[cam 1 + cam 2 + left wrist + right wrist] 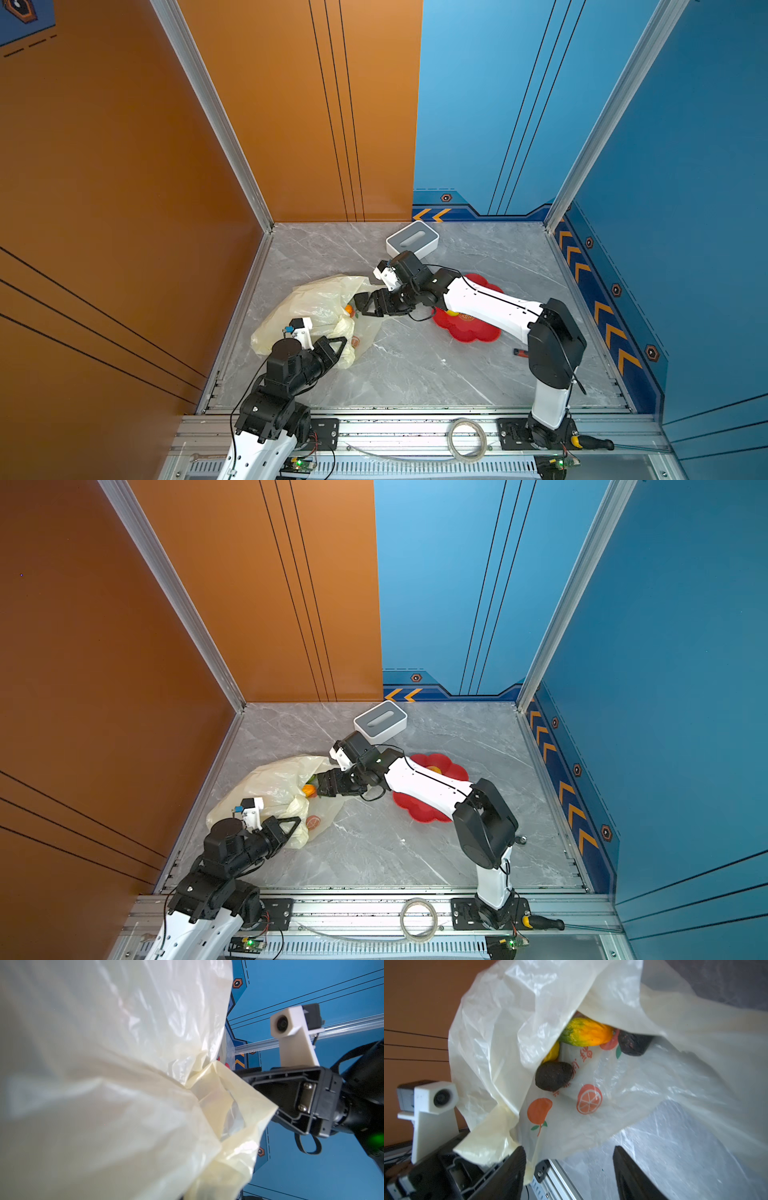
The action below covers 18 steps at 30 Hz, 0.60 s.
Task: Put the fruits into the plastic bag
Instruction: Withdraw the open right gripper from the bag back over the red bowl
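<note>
The cream-yellow plastic bag (316, 303) (270, 783) lies at the table's left, its mouth facing right. My left gripper (343, 343) (297, 820) is shut on the bag's handle and lifts it; in the left wrist view the bag (124, 1084) hides the jaws. My right gripper (359, 305) (320, 785) (568, 1148) is open and empty at the mouth. Inside the bag (612, 1105) lie a mango (586, 1032), two dark avocados (553, 1076) (633, 1042) and a yellow fruit (553, 1053). Another yellow fruit (451, 311) (434, 769) sits on the red dish.
The red flower-shaped dish (469, 328) lies under my right forearm. A white-and-grey box (412, 239) stands behind the right gripper. A red-handled tool (519, 352) lies by the right arm's elbow. A tape roll (467, 444) rests on the front rail.
</note>
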Available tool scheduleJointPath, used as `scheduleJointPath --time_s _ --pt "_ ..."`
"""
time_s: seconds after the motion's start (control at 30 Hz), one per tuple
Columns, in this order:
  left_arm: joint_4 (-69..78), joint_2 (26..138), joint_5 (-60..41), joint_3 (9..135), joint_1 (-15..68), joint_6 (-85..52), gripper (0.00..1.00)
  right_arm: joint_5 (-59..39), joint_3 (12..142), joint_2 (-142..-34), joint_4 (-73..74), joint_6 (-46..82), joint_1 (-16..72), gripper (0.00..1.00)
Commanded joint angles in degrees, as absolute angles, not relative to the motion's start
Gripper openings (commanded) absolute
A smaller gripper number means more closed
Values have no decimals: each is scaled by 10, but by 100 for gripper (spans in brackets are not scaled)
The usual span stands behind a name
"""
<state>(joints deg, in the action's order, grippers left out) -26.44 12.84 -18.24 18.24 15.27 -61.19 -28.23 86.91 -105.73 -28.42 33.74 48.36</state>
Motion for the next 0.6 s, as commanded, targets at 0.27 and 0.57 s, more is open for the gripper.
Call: scheduleJointPath --time_s 0.27,0.57 --pt "-267 136 -186 201 146 -612 0 -114 852 -925 -551 199 480 66" --pt "-267 144 -187 208 147 -615 0 22 878 -842 -633 171 470 68"
